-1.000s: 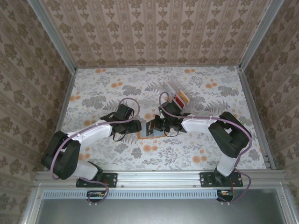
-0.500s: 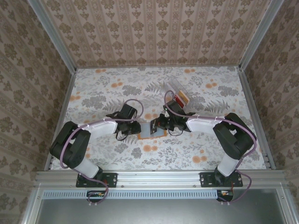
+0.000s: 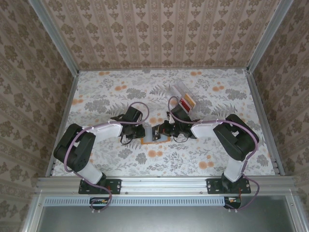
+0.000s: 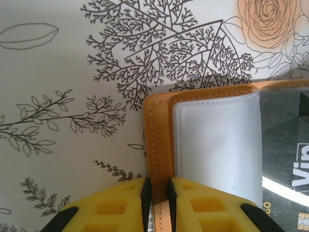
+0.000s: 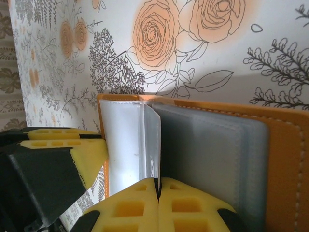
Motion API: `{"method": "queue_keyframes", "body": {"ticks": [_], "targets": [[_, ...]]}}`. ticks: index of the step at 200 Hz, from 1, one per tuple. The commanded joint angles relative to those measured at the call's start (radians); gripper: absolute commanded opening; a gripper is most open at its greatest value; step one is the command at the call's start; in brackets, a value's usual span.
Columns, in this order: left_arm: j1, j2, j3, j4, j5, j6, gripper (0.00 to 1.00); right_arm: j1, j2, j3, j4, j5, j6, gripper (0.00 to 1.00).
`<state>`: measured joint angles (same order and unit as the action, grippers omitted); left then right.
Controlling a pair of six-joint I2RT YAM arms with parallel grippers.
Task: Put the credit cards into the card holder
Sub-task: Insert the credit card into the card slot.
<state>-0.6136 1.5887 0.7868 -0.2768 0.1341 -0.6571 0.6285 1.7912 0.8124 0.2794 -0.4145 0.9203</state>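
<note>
Top view: high, behind arm bases (image 3: 104,186), looking down on whole table (image 3: 96,92). Wrist views: very close, facing down at table. All three share the holder (image 3: 154,137) (image 4: 158,145) (image 5: 285,159).

A clear plastic box (image 3: 179,90) stands toward the back of the floral worktop (image 3: 106,92) (patterned walls (image 3: 159,34) all round).

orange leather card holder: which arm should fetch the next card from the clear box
Right, probably: the clear plastic box of cards lies just beyond the right gripper, while the left gripper clamps the orange leather card holder.
</note>
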Motion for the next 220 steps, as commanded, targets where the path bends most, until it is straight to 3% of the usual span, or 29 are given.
{"method": "queue_keyframes", "body": {"ticks": [1,143,220], "targets": [[0.0,0.03,0.009,-0.023,-0.02,0.025,0.21,0.004,0.013,-0.04,0.052,-0.041,0.021,0.0],[0.005,-0.022,0.006,-0.073,-0.068,0.017,0.25,0.004,0.047,-0.053,0.259,-0.108,0.109,0.0],[0.008,-0.012,0.004,-0.099,-0.091,0.011,0.23,0.01,0.121,-0.023,0.233,-0.082,0.095,0.0]]}}
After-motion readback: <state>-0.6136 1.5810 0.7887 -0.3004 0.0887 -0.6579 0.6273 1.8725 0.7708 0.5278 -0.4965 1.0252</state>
